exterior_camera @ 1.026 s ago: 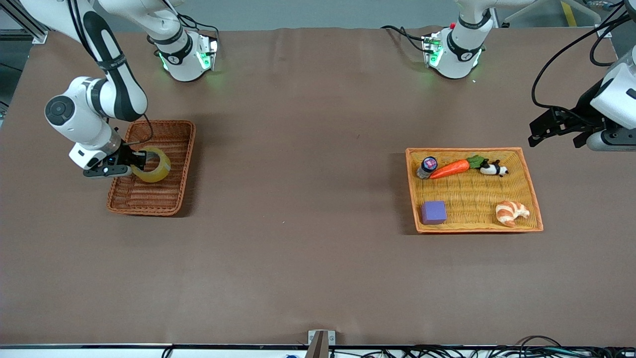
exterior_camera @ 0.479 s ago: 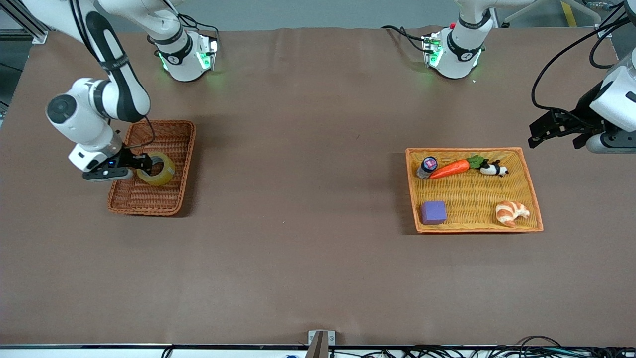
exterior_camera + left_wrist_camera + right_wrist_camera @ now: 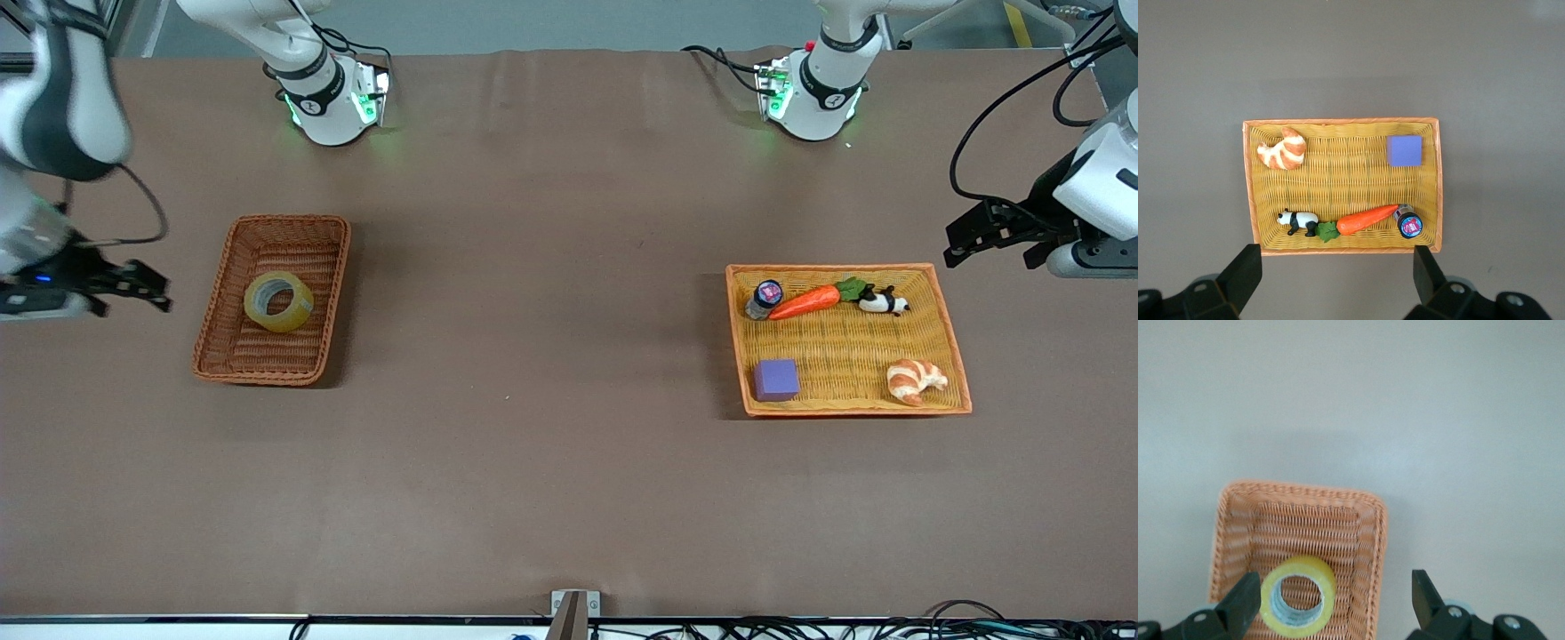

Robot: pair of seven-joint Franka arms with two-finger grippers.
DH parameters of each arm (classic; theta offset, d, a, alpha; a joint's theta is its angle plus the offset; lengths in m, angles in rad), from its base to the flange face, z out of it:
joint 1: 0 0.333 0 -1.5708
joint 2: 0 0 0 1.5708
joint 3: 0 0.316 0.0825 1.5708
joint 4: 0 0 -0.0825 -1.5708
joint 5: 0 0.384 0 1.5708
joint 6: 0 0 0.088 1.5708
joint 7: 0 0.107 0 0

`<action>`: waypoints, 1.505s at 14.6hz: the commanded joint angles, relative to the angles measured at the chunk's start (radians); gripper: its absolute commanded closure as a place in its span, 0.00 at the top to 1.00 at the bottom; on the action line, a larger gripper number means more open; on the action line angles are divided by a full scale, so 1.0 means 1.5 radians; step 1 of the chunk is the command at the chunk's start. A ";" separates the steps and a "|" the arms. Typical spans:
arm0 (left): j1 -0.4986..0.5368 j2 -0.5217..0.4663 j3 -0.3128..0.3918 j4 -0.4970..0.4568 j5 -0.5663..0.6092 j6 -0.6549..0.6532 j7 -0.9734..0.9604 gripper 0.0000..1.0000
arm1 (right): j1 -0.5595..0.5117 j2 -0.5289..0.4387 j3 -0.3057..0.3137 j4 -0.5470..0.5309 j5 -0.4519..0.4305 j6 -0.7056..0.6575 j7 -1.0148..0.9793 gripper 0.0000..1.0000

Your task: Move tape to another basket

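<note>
Now the translucent yellowish ring-shaped tape roll [image 3: 278, 302] lies flat inside the dark reddish-brown wicker basket [image 3: 233, 348], touching no gripper; the right gripper [image 3: 133, 291] hangs over bare table beside that basket, jaws wide and empty; the left gripper [image 3: 991, 233], likewise spread and empty, waits near the shallow orange-yellow woven basket [image 3: 841, 411].

Motion-blurred right arm [image 3: 53, 107] cut off at the front view's edge; basket [image 3: 1298, 567] cropped in right wrist view.
</note>
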 commanded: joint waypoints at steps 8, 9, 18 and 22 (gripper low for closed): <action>0.000 0.006 0.002 0.012 -0.004 0.001 0.005 1.00 | -0.080 0.026 0.140 0.350 -0.038 -0.386 0.247 1.00; 0.000 0.006 0.002 0.012 -0.004 0.001 0.005 1.00 | -0.079 0.027 0.140 0.350 -0.032 -0.393 0.246 1.00; 0.006 0.002 0.002 0.015 -0.010 0.001 0.024 1.00 | -0.054 0.026 0.135 0.347 -0.038 -0.399 0.212 1.00; 0.006 0.004 0.003 0.014 -0.010 0.001 0.024 1.00 | -0.058 0.026 0.134 0.342 -0.037 -0.400 0.211 1.00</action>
